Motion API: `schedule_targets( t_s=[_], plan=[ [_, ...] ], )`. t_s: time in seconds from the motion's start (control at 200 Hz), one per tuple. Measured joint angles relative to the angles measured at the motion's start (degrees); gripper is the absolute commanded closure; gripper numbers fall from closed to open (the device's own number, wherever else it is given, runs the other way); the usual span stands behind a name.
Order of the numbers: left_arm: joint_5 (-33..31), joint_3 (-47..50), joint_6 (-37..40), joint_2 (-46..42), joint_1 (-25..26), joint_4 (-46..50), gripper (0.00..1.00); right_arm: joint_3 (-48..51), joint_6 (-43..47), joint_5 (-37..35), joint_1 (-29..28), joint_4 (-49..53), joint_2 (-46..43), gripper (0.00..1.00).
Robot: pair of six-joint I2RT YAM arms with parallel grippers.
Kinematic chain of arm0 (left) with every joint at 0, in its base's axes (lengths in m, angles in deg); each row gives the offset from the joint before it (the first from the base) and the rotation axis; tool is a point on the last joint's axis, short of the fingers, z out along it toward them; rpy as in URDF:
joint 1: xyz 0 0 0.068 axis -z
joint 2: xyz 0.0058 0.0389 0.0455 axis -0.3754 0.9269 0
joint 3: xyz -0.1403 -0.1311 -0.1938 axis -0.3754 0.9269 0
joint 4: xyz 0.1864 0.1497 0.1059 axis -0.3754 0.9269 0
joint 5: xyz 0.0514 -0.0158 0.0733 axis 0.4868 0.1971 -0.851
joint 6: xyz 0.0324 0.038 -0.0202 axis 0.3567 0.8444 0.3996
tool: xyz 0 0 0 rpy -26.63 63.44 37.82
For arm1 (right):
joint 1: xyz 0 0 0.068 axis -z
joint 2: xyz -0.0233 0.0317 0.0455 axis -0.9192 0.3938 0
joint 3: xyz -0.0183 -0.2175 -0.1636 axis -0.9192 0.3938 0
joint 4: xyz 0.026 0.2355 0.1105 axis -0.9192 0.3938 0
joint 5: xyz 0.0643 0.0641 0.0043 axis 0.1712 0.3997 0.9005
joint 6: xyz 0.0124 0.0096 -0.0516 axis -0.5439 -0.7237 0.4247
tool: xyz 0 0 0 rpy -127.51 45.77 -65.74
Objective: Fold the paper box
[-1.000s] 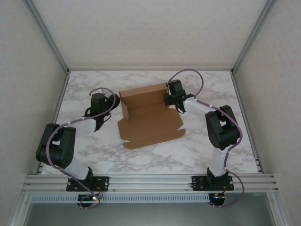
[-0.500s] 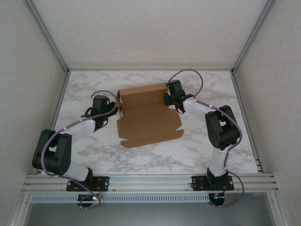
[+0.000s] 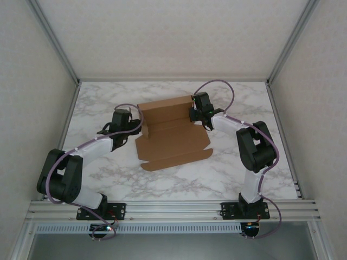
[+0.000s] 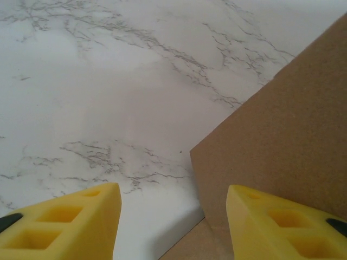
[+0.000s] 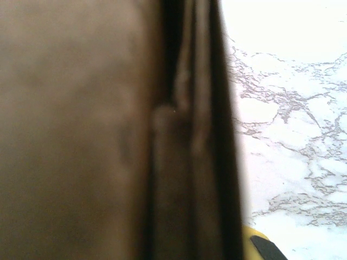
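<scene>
Paper box is lying mid-table on the marble tabletop, between the two arms. It is sitting half-formed. The near panel is resting flat toward the arm bases, and the far panel is standing upright along the back edge.

Left gripper is hovering just beside the box's left side, with its jaws spread. In the left wrist view, the yellow fingertips are standing well apart. A brown cardboard corner is rising ahead of the right-hand one, and bare marble is showing ahead of the other.

Right gripper is sitting at the right end of the upright panel, touching it, with its jaws pressed together on the cardboard edge. In the right wrist view, blurred brown cardboard is crowding the lens. One yellow fingertip is peeking in at the bottom, with marble off to the right.
</scene>
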Motion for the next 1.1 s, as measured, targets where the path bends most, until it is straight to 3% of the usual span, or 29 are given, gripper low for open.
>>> schedule_targets(
  t_s=[0.556,1.096],
  plan=[
    [2.32,-2.56,5.66,-1.64,0.0,3.19,0.38,0.76,-1.07,-0.46,0.07,-0.83,-0.24,1.0],
    [0.94,-3.93,7.98,0.07,0.0,3.63,0.4,1.86,-3.56,-3.74,0.07,0.02,-1.42,1.0]
  ],
)
